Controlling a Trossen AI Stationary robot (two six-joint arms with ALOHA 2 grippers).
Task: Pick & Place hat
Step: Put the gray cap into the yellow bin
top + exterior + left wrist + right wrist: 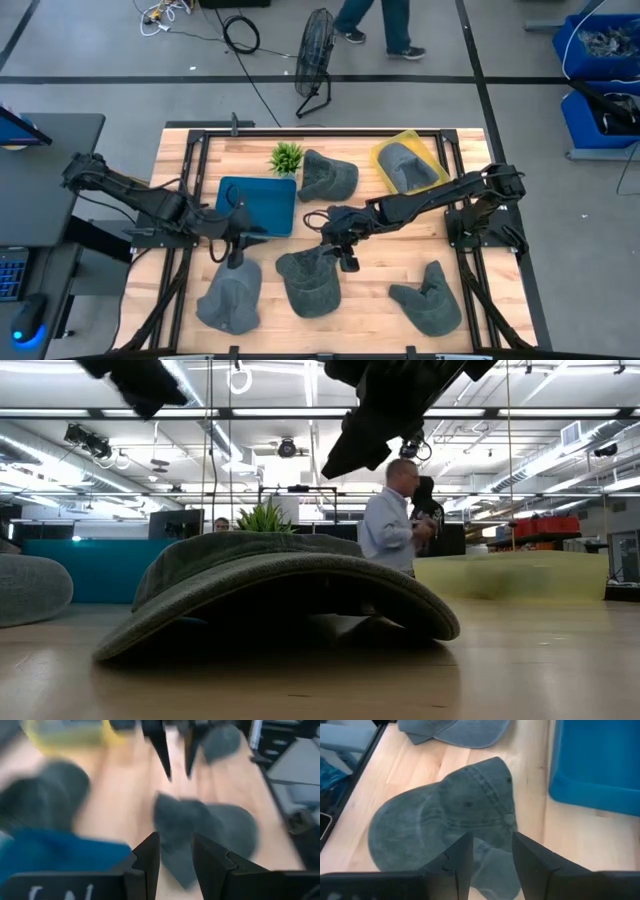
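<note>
Several grey-green caps lie on the wooden table. The middle cap rests on its brim and its crown's rim. My right gripper is open and hangs above this cap's right part, clear of it, as the low view shows. My left gripper is open, just off the blue tray's near edge, above the near-left cap. It faces the middle cap.
A yellow tray at the far right holds one cap. Another cap lies beside a small green plant. A further cap sits near right. People stand in the room beyond the table.
</note>
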